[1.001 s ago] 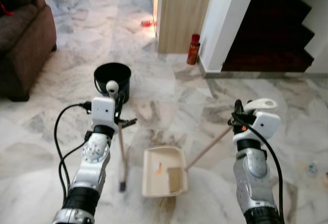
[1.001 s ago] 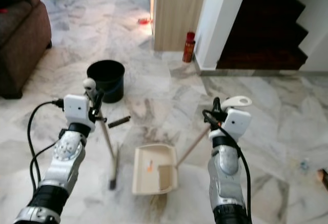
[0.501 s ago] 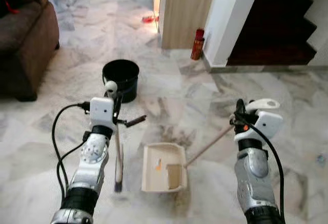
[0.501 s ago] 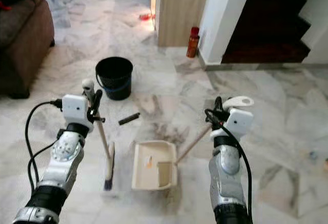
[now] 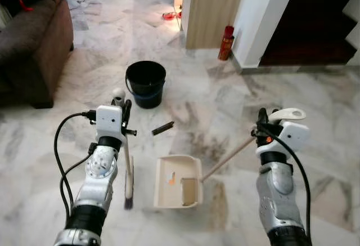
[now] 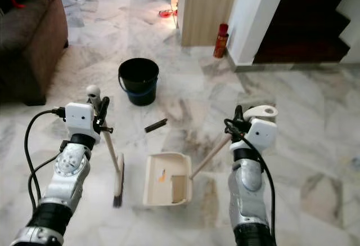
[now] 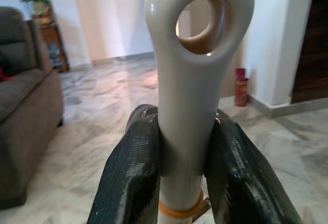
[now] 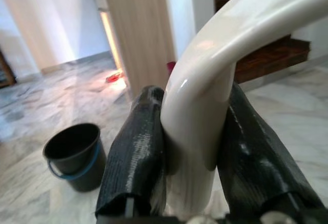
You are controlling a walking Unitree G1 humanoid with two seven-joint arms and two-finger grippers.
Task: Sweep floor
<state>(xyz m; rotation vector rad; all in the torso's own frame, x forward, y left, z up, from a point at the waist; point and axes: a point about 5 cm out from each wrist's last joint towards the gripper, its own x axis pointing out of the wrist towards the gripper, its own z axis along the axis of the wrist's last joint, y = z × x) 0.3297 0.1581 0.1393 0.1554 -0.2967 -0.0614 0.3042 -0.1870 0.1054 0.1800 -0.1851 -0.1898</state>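
On marble floor [image 5: 225,99], dustpan [image 5: 178,182] lies near black bucket [image 5: 145,84].

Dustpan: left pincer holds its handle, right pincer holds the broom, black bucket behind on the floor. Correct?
Sides swapped. In the left eye view the left pincer grips the broom, and the right pincer grips the handle of the dustpan. The black bucket does stand on the floor beyond them.

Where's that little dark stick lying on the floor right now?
In the left eye view, the small dark stick lies on the marble floor ahead of the robot, between the black plastic bucket and the cream plastic dustpan, apart from both.
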